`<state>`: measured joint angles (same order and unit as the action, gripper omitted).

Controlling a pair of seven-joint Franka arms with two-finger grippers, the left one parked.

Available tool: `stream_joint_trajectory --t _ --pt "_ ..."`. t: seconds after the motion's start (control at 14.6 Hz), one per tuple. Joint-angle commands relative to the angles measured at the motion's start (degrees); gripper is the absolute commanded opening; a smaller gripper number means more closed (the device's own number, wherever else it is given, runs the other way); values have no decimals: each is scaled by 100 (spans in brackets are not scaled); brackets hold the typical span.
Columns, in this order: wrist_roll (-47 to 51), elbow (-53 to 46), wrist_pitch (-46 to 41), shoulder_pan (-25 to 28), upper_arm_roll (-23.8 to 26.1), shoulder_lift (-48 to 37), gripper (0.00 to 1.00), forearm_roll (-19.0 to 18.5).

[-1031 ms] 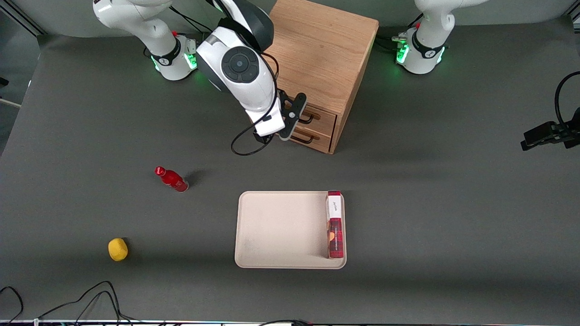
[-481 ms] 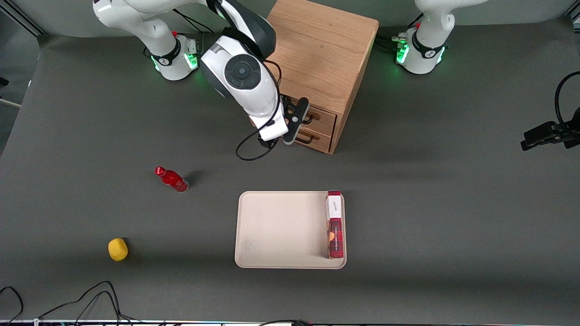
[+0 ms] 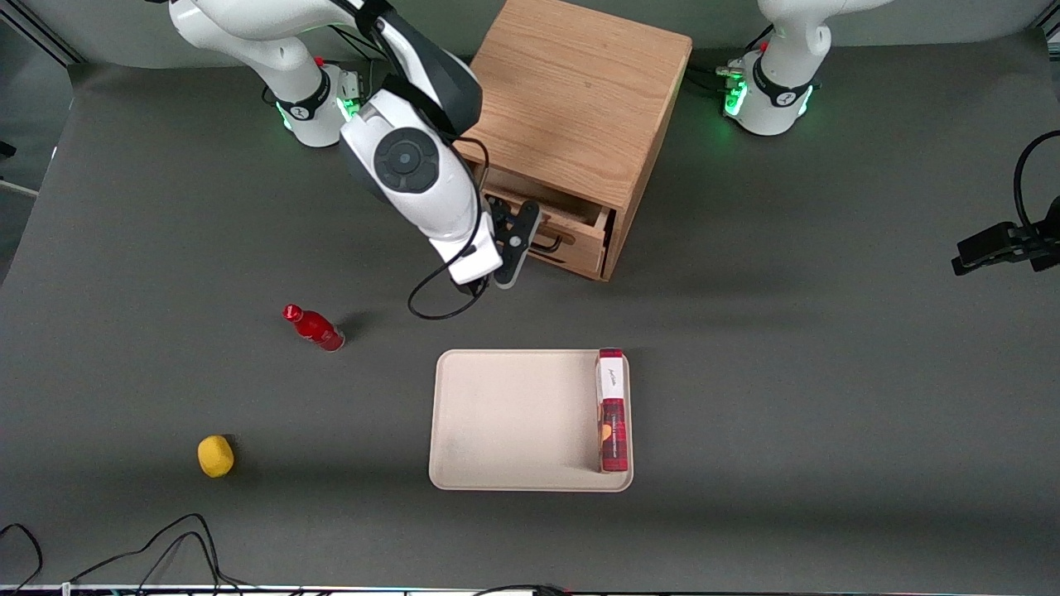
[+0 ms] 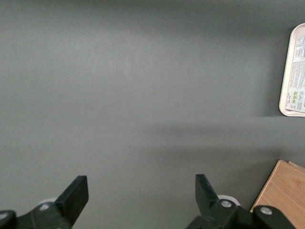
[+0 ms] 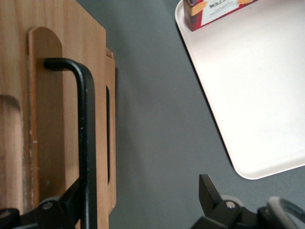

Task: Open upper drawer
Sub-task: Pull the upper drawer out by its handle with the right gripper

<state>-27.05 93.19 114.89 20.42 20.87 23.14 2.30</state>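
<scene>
The wooden cabinet point(image 3: 580, 99) stands at the back of the table. Its upper drawer point(image 3: 580, 242) is pulled partly out, and its hollow inside shows below the cabinet top. My right gripper point(image 3: 523, 242) is at the drawer's black bar handle point(image 3: 553, 243). In the right wrist view the gripper point(image 5: 141, 191) is open, fingers wide apart. The handle point(image 5: 87, 143) runs along the drawer front point(image 5: 47, 119) and passes close against one finger point(image 5: 66, 205). The other finger point(image 5: 209, 191) is over bare table. The lower drawer is hidden under the pulled-out front in the front view.
A beige tray point(image 3: 513, 414) lies nearer the front camera than the cabinet, with a red box point(image 3: 613, 414) standing along one edge. A red bottle point(image 3: 313, 328) and a yellow object point(image 3: 215, 456) lie toward the working arm's end. Cables point(image 3: 166, 538) trail at the front edge.
The right arm has drawn back from the cabinet toward the front camera. The upper drawer, shut before, has slid out with the gripper at its handle.
</scene>
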Motion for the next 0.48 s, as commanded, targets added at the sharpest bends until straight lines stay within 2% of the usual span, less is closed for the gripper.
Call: stream_joint_trajectory --t 0.0,0.41 --pt "-116 -47 165 -117 75 42 100 -81" --pt "-151 -56 534 -266 23 121 100 -89"
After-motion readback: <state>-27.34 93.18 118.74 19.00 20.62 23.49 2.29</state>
